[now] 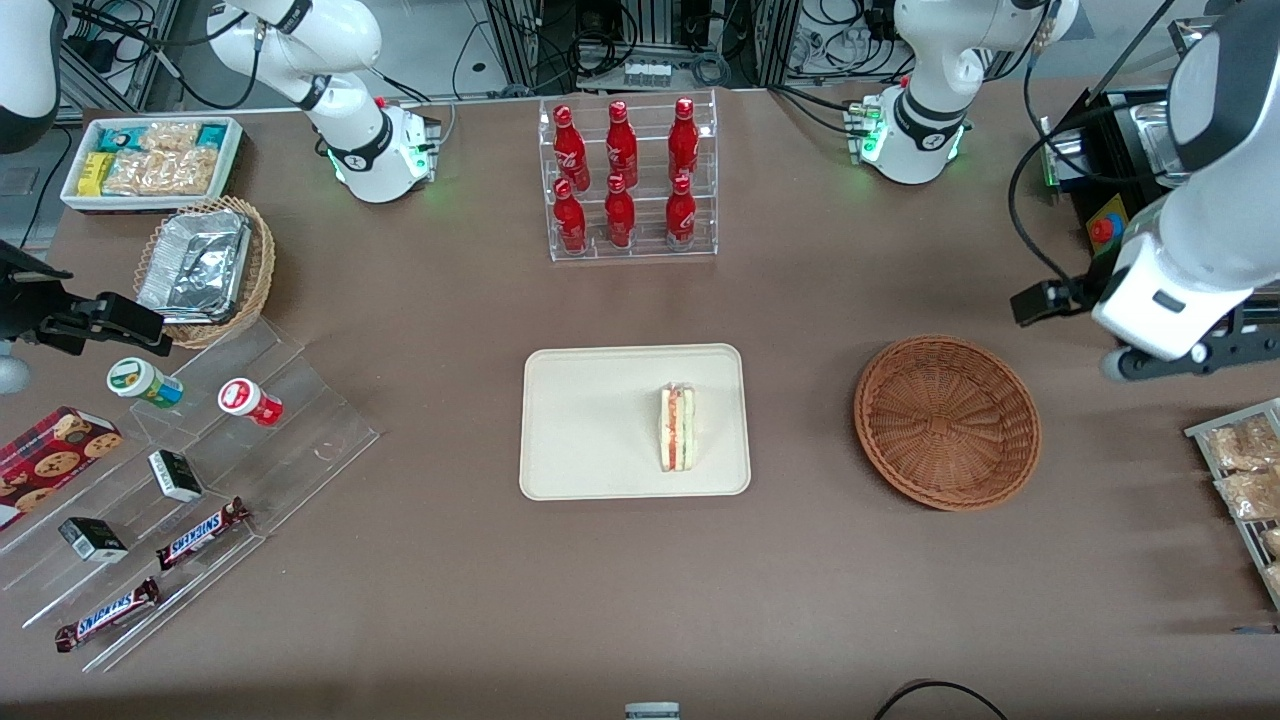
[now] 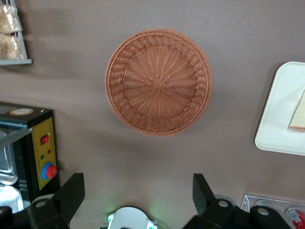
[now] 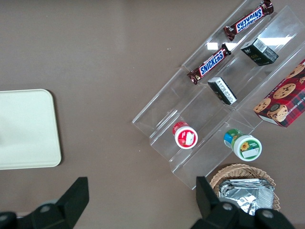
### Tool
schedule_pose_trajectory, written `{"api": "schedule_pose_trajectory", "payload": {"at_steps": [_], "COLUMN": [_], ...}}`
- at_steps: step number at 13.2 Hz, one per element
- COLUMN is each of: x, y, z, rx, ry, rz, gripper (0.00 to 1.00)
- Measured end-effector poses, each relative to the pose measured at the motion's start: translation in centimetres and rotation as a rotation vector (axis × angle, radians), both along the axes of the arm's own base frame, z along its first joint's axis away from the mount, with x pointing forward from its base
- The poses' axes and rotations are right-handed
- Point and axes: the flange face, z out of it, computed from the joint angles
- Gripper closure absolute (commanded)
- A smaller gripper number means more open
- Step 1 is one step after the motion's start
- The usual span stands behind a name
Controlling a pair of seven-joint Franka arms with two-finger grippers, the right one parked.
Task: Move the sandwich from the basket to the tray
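Note:
The sandwich (image 1: 677, 428) stands on its edge on the cream tray (image 1: 590, 420), in the part of the tray nearest the basket, with its red and green filling facing up. The reddish-brown wicker basket (image 1: 947, 422) sits beside the tray toward the working arm's end and has nothing in it. My left gripper (image 2: 138, 195) is open and empty. It is held high above the table, farther from the front camera than the basket. The left wrist view looks down on the basket (image 2: 158, 82) and on the tray's edge (image 2: 281, 119) with a corner of the sandwich (image 2: 298, 114).
A clear rack of red bottles (image 1: 628, 180) stands farther back than the tray. A black control box with a red button (image 1: 1105, 230) and a rack of snack packs (image 1: 1240, 480) lie at the working arm's end. A foil-filled tan basket (image 1: 205, 268), a snack bin (image 1: 150, 160) and acrylic steps (image 1: 200, 470) are at the parked arm's end.

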Motion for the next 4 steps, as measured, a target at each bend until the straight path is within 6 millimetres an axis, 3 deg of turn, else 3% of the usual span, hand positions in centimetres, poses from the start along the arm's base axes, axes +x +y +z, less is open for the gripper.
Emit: {"api": "schedule_pose_trajectory", "payload": {"at_steps": [4], "x": [-3.1], "y": [1.4], "z": [1.8], "rx": [-0.059], "ry": [0.001], "rz": [-0.055], "gripper": [0.00]}}
